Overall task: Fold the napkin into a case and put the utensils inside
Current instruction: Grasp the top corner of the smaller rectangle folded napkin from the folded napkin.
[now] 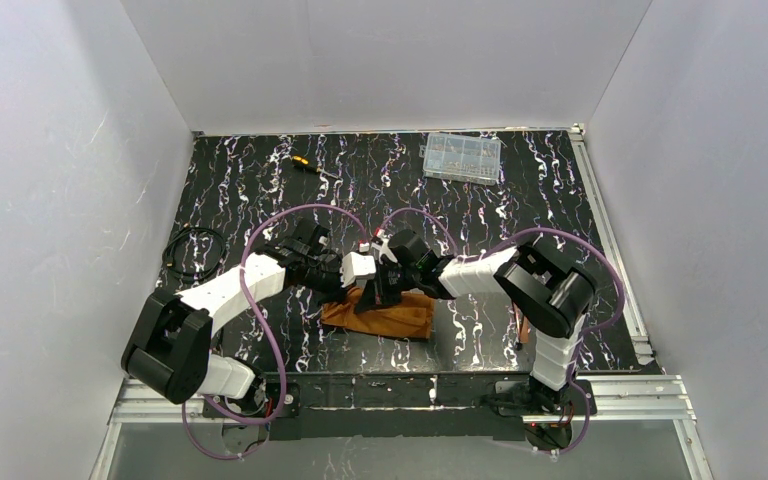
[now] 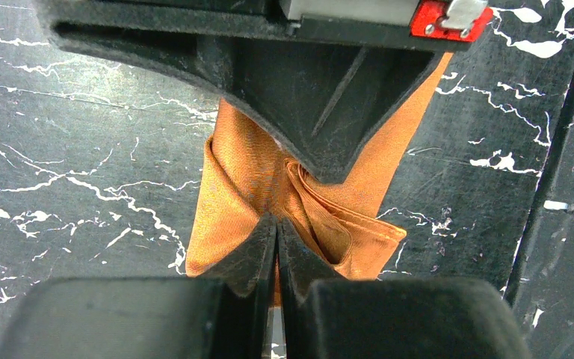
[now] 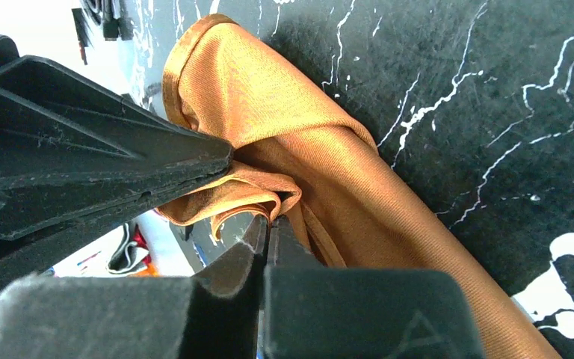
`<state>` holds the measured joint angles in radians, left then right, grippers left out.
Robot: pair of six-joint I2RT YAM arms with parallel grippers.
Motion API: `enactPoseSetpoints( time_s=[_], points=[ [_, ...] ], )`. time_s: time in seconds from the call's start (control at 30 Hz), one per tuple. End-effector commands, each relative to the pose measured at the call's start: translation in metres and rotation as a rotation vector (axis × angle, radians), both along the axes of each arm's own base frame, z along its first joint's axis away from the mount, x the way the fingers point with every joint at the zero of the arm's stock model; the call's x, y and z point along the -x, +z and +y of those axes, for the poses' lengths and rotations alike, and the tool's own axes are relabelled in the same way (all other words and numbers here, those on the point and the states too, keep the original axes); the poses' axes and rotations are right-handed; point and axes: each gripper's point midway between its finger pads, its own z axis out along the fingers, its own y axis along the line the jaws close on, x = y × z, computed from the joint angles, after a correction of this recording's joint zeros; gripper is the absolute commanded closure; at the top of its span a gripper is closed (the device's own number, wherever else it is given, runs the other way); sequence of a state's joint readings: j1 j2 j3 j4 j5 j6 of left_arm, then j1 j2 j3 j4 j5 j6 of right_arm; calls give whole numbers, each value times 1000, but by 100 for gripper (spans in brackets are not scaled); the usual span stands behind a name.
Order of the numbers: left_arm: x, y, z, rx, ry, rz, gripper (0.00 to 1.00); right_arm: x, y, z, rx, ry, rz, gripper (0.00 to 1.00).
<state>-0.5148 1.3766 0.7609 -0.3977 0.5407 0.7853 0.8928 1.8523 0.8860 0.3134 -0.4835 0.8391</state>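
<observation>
Two claws meet tip to tip over your rust-orange napkin (image 1: pixel 385 318), which lies folded into a rumpled, layered strip on the black marbled desk (image 1: pixel 520 210), near its front edge and about midway between the two arm bases. Your left claw (image 2: pixel 276 228) has its fingers pressed together, and from the right wrist camera you can see a fold of the cloth nipped in its tip. Your right claw (image 3: pixel 267 228) is likewise pressed together, pinching a hemmed edge of the napkin just beside the left claw's grip, so the two tips nearly touch. Between them the cloth is gathered up in loose pleats, while the rest of it trails down flat onto the desk. Well apart, at the far side, you have a yellow-and-black screwdriver (image 1: pixel 309 166) on the left and a clear plastic compartment box (image 1: pixel 462 157) on the right; a coiled black cable (image 1: pixel 195 250) lies by the left wall
</observation>
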Motion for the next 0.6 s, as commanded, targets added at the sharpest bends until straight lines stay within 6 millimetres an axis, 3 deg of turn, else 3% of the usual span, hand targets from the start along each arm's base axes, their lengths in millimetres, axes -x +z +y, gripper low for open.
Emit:
enactPoseSetpoints(
  time_s=[0.0,0.2,0.37,0.57],
  points=[
    [11,7,-3,31,-30,13,100,-3,10,7,-32,-9,-18,99],
    [9,7,-3,30,-28,4,100,-15,15,-14,114,-63,-100,99],
    [10,6,-1,25,-31,3,100,-9,4,-35,184,-92,-95,99],
    [10,8,-4,37,-30,7,100,-8,-13,-30,216,-60,-67,99]
  ],
)
